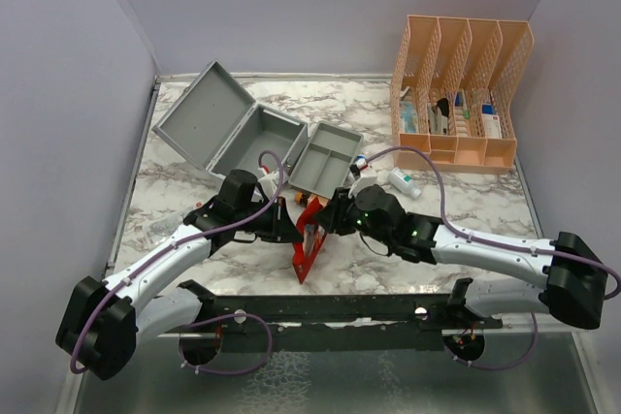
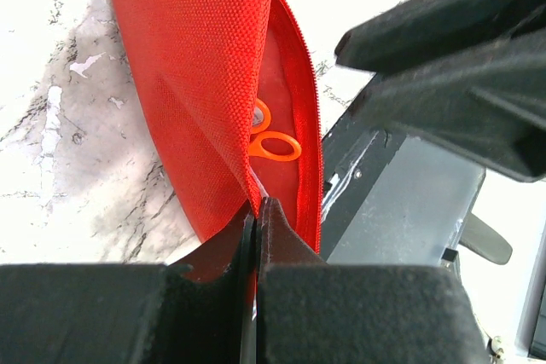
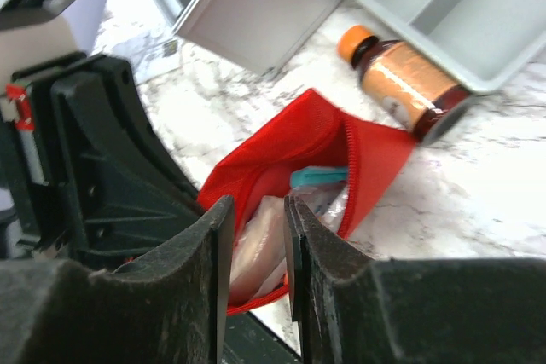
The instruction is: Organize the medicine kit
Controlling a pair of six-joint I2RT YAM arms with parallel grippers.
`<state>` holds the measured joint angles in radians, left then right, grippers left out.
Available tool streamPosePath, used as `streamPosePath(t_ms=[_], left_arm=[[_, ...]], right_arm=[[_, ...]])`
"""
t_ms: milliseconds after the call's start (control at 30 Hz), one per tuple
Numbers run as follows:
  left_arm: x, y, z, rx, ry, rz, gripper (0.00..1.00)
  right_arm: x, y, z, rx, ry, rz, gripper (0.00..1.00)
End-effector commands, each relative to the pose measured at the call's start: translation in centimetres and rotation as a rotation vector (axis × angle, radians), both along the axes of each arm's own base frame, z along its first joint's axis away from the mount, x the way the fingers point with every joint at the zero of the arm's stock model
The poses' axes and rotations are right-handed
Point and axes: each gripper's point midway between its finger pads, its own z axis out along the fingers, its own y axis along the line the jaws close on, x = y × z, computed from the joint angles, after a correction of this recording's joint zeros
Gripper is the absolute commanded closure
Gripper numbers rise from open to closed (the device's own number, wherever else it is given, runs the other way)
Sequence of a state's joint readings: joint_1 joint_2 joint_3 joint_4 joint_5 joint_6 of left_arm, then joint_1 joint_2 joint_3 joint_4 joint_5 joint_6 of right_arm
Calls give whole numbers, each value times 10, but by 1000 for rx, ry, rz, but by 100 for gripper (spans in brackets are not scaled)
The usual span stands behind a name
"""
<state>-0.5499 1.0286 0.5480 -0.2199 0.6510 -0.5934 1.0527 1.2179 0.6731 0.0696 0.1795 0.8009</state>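
The medicine kit (image 1: 228, 123) lies open at the back left, and its grey divided tray (image 1: 327, 157) sits beside it on the marble. A red pouch (image 1: 310, 237) stands on edge between my arms, its zip open. My left gripper (image 2: 256, 206) is shut on the pouch's fabric edge (image 2: 213, 83); orange scissor handles (image 2: 273, 144) show inside. My right gripper (image 3: 258, 210) is open over the pouch mouth (image 3: 299, 138). A clear plastic packet (image 3: 260, 249) sits inside the pouch, beyond its fingertips. A teal item (image 3: 317, 177) lies deeper in the pouch.
An amber bottle with an orange cap (image 3: 405, 83) lies against the tray (image 3: 478, 23). A small white bottle (image 1: 405, 181) lies right of the tray. A peach slotted organizer (image 1: 461, 94) holding medicine boxes stands at the back right. Walls close the table's left, back and right.
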Motion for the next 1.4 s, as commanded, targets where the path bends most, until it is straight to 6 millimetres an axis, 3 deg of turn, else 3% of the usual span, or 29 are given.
streamPosePath(t_ms=[0,300,533,733,933,1000,1133,1367], left_arm=[[3,-1,11,-5,-41,-14,100],[0,-4,18,-29,-49,-62,100],[-10,-8,27,-71,-57,-139,100],[-16,-9,30,-93,-48,-171,100],[-16,-10,30,-93,-37,-171,100],[-18,-10,30,-99,-28,-174,91],[-19,-8,31,-99,-35,-156,62],[-27,0,35,-117,-57,-100,45]], right_arm=[[17,-37,-6,-157,21,-191,67],[21,-41,-17,-293,35,-196,60],[24,-36,-34,-432,105,-196,62],[25,-24,-41,-467,129,-163,74],[25,-39,-44,-459,187,-284,98],[22,-46,-47,-456,223,-338,99],[17,-60,-53,-464,295,-447,99],[13,-91,-52,-480,354,-651,99]])
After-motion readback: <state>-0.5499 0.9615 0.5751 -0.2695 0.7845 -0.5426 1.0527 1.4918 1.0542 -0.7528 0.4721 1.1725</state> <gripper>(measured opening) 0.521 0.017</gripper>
